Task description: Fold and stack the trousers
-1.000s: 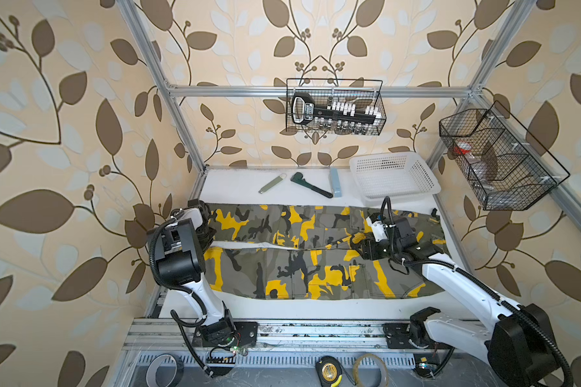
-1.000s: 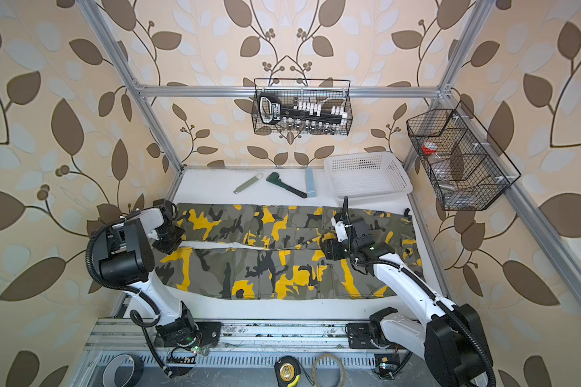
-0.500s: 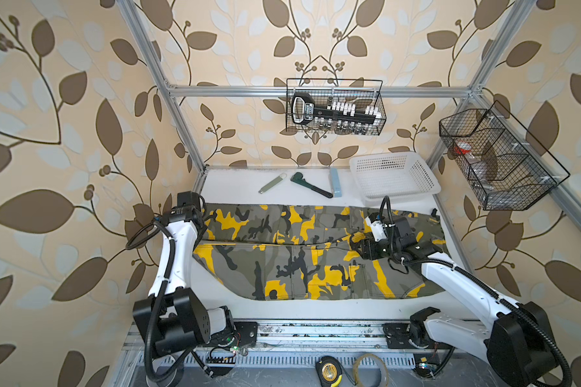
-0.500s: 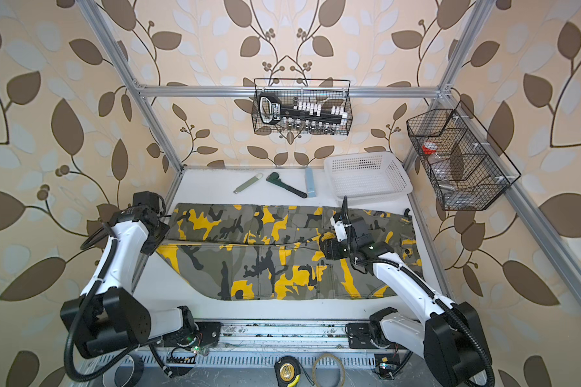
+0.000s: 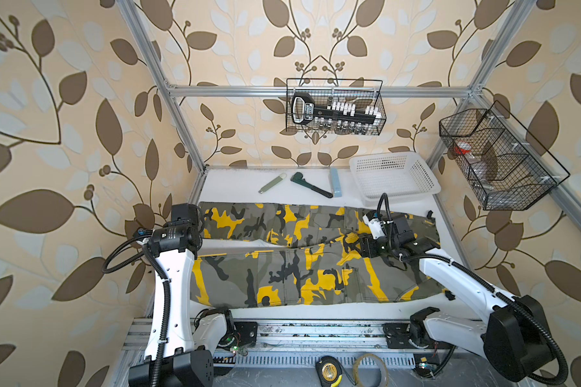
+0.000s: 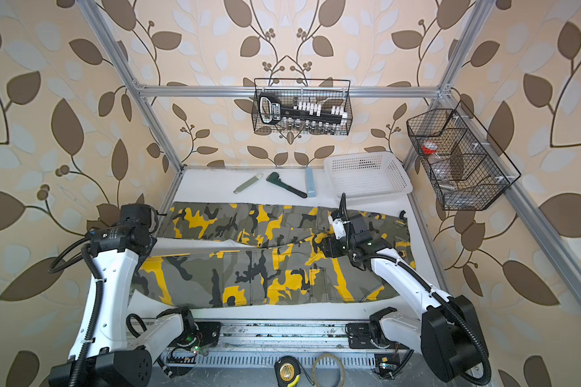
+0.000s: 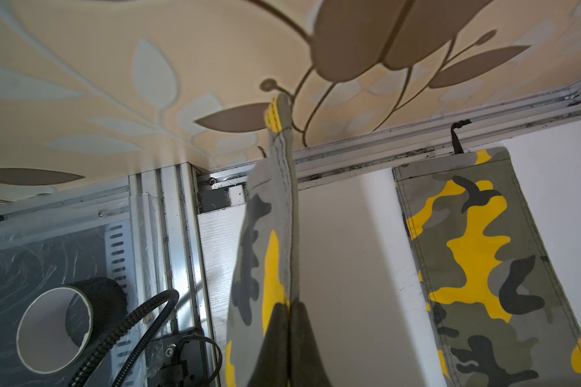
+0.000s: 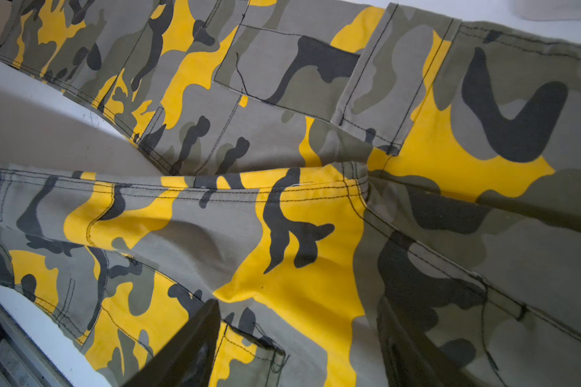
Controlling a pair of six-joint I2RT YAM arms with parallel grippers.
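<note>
**Item:** the trousers (image 5: pixel 282 278), camouflage cloth in olive-grey with black and yellow patches.

**Location:** spread lengthwise across the white table (image 5: pixel 235 187). The waist is to the right and both legs run left, with a strip of bare table between them.

**Left gripper** (image 7: pixel 289 306): clamped tight on the hem end of the near leg (the cloth stands edge-on out of the jaws in the left wrist view). The far leg lies flat.

**Right gripper** (image 8: pixel 297 303): jaws spread wide, fingers (image 8: pixel 195 341) down over the crotch seam, grasping nothing.

**Also on the table, along the back:** white basket (image 5: pixel 396 174), black pipe wrench (image 5: pixel 311 186), pale blue bar (image 5: pixel 335 182), grey-green flat tool (image 5: pixel 272 182).
</note>
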